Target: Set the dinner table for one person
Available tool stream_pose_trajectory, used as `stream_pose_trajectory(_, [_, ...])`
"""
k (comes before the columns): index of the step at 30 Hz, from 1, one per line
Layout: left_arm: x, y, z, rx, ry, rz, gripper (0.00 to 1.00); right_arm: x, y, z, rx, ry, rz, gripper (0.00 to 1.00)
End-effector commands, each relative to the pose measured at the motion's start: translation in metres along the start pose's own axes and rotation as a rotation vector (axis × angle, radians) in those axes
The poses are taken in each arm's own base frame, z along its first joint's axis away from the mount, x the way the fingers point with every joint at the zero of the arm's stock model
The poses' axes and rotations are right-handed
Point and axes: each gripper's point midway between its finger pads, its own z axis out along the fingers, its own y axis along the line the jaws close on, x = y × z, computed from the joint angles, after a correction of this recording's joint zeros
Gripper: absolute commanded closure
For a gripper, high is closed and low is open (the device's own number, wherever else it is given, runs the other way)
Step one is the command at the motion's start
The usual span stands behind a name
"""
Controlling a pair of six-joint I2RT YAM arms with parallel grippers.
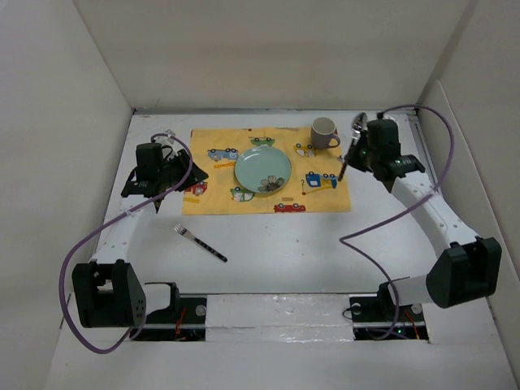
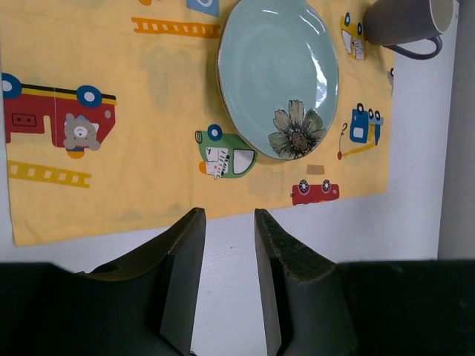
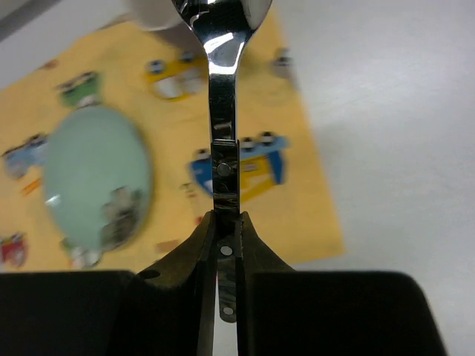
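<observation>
Top external: right fingers (image 1: 356, 138) clamp spoon (image 1: 348, 159) beside mug (image 1: 325, 132); left fingers (image 1: 193, 175) narrow, empty.

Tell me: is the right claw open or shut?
Shut on a spoon. In the right wrist view the right claw has both fingers pressed against the handle, no gap.

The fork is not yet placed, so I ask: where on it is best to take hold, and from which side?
Grip the fork at its dark handle, coming from straight above with the left gripper turned across the handle. The fork lies flat and slanted on the table, with bare surface on both sides.
</observation>
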Motion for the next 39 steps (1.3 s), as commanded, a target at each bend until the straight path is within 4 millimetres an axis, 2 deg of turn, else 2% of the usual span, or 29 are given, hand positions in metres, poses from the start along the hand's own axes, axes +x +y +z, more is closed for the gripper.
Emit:
stream_pose_trajectory(1, [-0.010, -0.008, -0.004, 0.017, -0.039, 0.011, 0.70, -0.001, 0.083, -0.003, -0.250, 0.037, -0.141, 1.00])
stream_pose_trajectory(3, [-0.011, -0.007, -0.004, 0.008, -0.044, 0.005, 0.70, 0.016, 0.099, 0.008, -0.253, 0.100, -0.189, 1.00])
stream_pose_trajectory(4, [-0.012, -0.006, -0.004, 0.000, -0.046, 0.004, 0.70, 0.023, 0.112, 0.023, -0.269, 0.145, -0.196, 1.00])
stream_pose_trajectory(6, [-0.011, -0.004, -0.006, -0.012, -0.049, 0.004, 0.70, 0.032, 0.121, 0.037, -0.260, 0.188, -0.200, 1.00])
stream_pose_trajectory(7, [-0.009, -0.001, -0.006, -0.021, -0.042, 0.001, 0.70, 0.046, 0.120, 0.056, -0.227, 0.226, -0.206, 1.00])
stream_pose_trajectory(8, [-0.009, 0.001, -0.006, -0.036, -0.047, 0.005, 0.70, 0.041, 0.128, 0.062, -0.228, 0.223, -0.201, 1.00])
stream_pose_trajectory(9, [-0.008, 0.003, -0.008, -0.048, -0.045, 0.005, 0.70, 0.044, 0.129, 0.069, -0.224, 0.237, -0.201, 1.00])
stream_pose_trajectory(10, [-0.008, 0.004, -0.008, -0.056, -0.046, 0.008, 0.70, 0.046, 0.130, 0.076, -0.212, 0.249, -0.204, 1.00])
stream_pose_trajectory(11, [-0.009, 0.006, -0.010, -0.068, -0.053, 0.016, 0.70, 0.053, 0.127, 0.092, -0.181, 0.276, -0.210, 1.00])
stream_pose_trajectory(14, [-0.008, 0.011, -0.016, -0.100, -0.061, 0.024, 0.70, 0.073, 0.119, 0.115, -0.140, 0.333, -0.228, 1.00])
stream_pose_trajectory(16, [-0.007, 0.012, -0.018, -0.104, -0.067, 0.026, 0.70, 0.079, 0.110, 0.124, -0.101, 0.337, -0.244, 1.00])
stream_pose_trajectory(18, [-0.004, 0.013, -0.020, -0.110, -0.065, 0.021, 0.70, 0.092, 0.100, 0.134, -0.069, 0.367, -0.250, 1.00])
stream_pose_trajectory(21, [-0.003, 0.014, -0.021, -0.115, -0.067, 0.016, 0.70, 0.105, 0.094, 0.140, -0.056, 0.395, -0.251, 1.00])
stream_pose_trajectory(24, [-0.003, 0.013, -0.023, -0.117, -0.069, 0.018, 0.70, 0.113, 0.091, 0.139, -0.041, 0.417, -0.268, 1.00])
stream_pose_trajectory(26, [-0.005, 0.012, -0.025, -0.116, -0.075, 0.019, 0.70, 0.116, 0.089, 0.138, -0.019, 0.407, -0.293, 0.97])
stream_pose_trajectory(27, [-0.005, 0.012, -0.025, -0.116, -0.075, 0.020, 0.69, 0.119, 0.090, 0.137, -0.019, 0.409, -0.306, 0.93])
stream_pose_trajectory(28, [-0.005, 0.011, -0.025, -0.115, -0.076, 0.022, 0.69, 0.119, 0.088, 0.135, -0.010, 0.413, -0.307, 0.82])
stream_pose_trajectory(31, [-0.007, 0.009, -0.027, -0.112, -0.076, 0.026, 0.69, 0.114, 0.088, 0.130, -0.009, 0.406, -0.312, 0.69])
stream_pose_trajectory(32, [-0.009, 0.007, -0.029, -0.106, -0.083, 0.031, 0.69, 0.109, 0.089, 0.123, -0.016, 0.393, -0.319, 0.66])
stream_pose_trajectory(33, [-0.013, 0.004, -0.031, -0.101, -0.093, 0.039, 0.69, 0.101, 0.093, 0.113, -0.024, 0.368, -0.333, 0.58])
stream_pose_trajectory(36, [-0.016, 0.000, -0.035, -0.098, -0.099, 0.045, 0.69, 0.086, 0.103, 0.094, -0.056, 0.330, -0.349, 0.55])
stream_pose_trajectory(37, [-0.022, -0.007, -0.038, -0.082, -0.110, 0.050, 0.69, 0.086, 0.110, 0.083, -0.075, 0.322, -0.365, 0.55])
stream_pose_trajectory(38, [-0.025, -0.011, -0.042, -0.069, -0.116, 0.054, 0.69, 0.077, 0.117, 0.066, -0.107, 0.294, -0.375, 0.56])
stream_pose_trajectory(39, [-0.027, -0.017, -0.045, -0.048, -0.120, 0.057, 0.70, 0.077, 0.123, 0.057, -0.133, 0.288, -0.380, 0.70])
